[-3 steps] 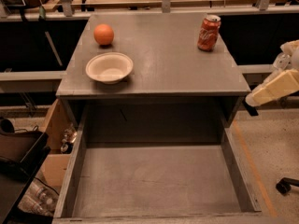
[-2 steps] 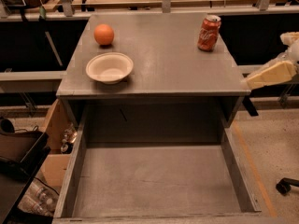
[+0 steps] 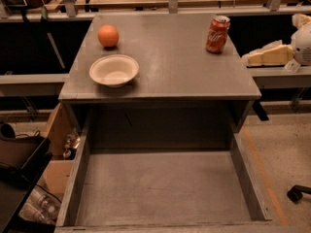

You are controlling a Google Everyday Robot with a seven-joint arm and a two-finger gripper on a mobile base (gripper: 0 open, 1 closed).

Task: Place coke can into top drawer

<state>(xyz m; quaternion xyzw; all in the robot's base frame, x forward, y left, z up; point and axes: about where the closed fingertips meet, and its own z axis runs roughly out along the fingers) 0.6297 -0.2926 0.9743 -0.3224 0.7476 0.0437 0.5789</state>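
The coke can (image 3: 217, 34) is red with white script and a silver top. It stands upright at the back right of the grey cabinet top (image 3: 184, 67). The top drawer (image 3: 165, 188) is pulled fully out below the cabinet top, wide and shallow, with nothing in it. My gripper (image 3: 265, 56) is cream-coloured and hangs off the right edge of the cabinet, pointing left. It is a short way to the right of the can and slightly nearer the front, apart from it and holding nothing.
An orange fruit (image 3: 108, 35) sits at the back left of the cabinet top. A white bowl (image 3: 114, 70) stands in front of it. Boxes and clutter (image 3: 43, 178) fill the floor left of the drawer. A caster (image 3: 297, 193) shows at the lower right.
My gripper has moved back along the cabinet's right side, from near the front corner to about the level of the can. The can, fruit, bowl and drawer have not moved.
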